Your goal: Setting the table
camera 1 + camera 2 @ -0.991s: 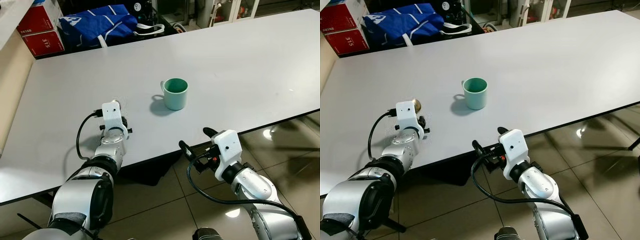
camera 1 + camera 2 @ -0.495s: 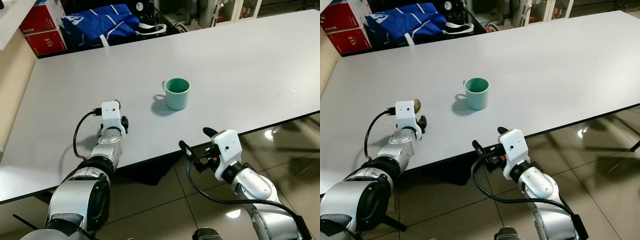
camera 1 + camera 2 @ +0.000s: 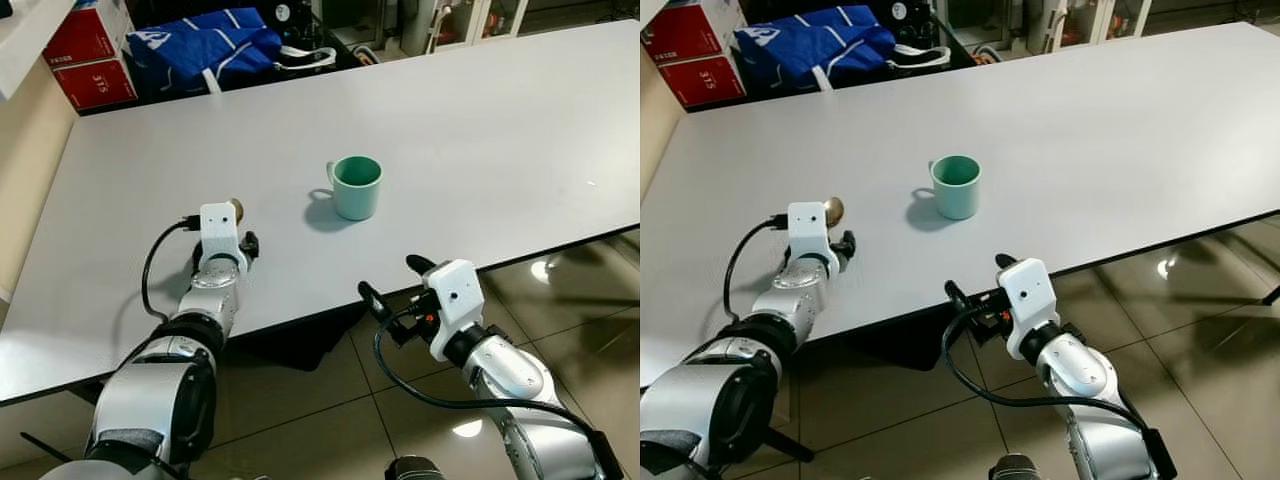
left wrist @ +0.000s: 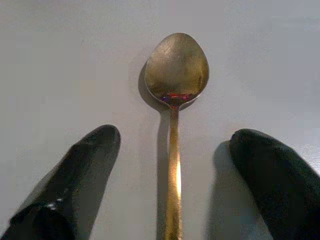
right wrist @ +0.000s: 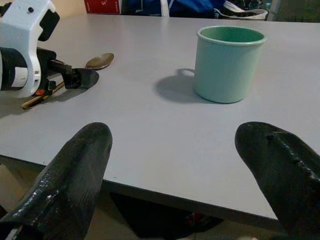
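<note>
Looking down from the head camera, I see one green mug (image 3: 355,187) mid-table (image 3: 480,130), handle towards my left, and one brass spoon (image 3: 833,209) by the left gripper (image 3: 845,245). A blue bag (image 3: 200,45) and red boxes (image 3: 85,60) sit beyond; glossy tiles (image 3: 320,400) lie below. Left wrist: the spoon lies lengthwise between spread fingers (image 4: 90,150), bowl pointing away, ungripped. Right wrist: the right gripper (image 5: 180,160) hangs open at the table's edge.

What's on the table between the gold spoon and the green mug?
Nothing: in the right wrist view, only bare grey tabletop lies between the gold metal spoon and the mint-green ceramic mug, apart from the mug's shadow.
</note>
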`<state>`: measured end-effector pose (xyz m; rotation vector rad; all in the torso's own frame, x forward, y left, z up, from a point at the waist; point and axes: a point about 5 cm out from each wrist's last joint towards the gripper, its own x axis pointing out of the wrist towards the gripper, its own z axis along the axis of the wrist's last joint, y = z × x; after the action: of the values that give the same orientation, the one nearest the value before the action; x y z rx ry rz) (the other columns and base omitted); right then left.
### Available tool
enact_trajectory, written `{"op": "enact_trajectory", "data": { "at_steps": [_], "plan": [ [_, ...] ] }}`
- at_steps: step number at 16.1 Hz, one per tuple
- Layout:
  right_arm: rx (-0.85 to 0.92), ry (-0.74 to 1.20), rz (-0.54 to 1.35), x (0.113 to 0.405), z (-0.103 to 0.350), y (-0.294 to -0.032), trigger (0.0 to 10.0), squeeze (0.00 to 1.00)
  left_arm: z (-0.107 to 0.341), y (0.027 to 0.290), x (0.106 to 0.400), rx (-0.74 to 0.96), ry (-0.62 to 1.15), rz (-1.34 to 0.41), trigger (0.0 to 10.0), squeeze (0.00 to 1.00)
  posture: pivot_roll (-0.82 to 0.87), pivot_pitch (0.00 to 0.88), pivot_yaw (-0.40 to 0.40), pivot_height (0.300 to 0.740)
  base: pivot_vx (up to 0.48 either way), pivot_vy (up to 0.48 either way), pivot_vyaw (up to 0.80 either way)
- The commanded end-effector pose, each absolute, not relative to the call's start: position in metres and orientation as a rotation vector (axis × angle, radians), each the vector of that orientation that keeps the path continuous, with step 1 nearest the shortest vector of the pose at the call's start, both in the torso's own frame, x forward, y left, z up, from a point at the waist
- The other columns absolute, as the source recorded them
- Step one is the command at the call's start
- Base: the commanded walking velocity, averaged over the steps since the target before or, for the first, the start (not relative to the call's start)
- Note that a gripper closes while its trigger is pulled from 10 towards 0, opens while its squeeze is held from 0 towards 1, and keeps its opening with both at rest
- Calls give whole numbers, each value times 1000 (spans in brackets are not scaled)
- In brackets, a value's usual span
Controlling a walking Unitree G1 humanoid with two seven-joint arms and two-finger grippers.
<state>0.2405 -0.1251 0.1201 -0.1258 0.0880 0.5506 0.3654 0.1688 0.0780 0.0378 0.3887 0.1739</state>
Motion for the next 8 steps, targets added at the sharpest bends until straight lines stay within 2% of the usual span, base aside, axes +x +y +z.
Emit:
{"op": "enact_trajectory", "data": {
  "at_steps": [1,4,5,8],
  "plan": [
    [-128,82,560,242,122,-123,10000,0,53,176,350,71,513,188,10000,1000,-270,18,96,740,0,0,0],
    [-130,82,565,244,121,-122,10000,0,67,186,357,107,446,210,10000,1000,-265,8,92,740,0,0,0],
    [-131,83,565,245,121,-122,10000,0,79,192,363,130,391,232,10000,0,-263,4,90,740,0,0,0],
    [-133,83,567,246,120,-123,10000,0,101,199,373,185,287,262,10000,0,-263,0,87,740,0,0,0]
  ]
}}
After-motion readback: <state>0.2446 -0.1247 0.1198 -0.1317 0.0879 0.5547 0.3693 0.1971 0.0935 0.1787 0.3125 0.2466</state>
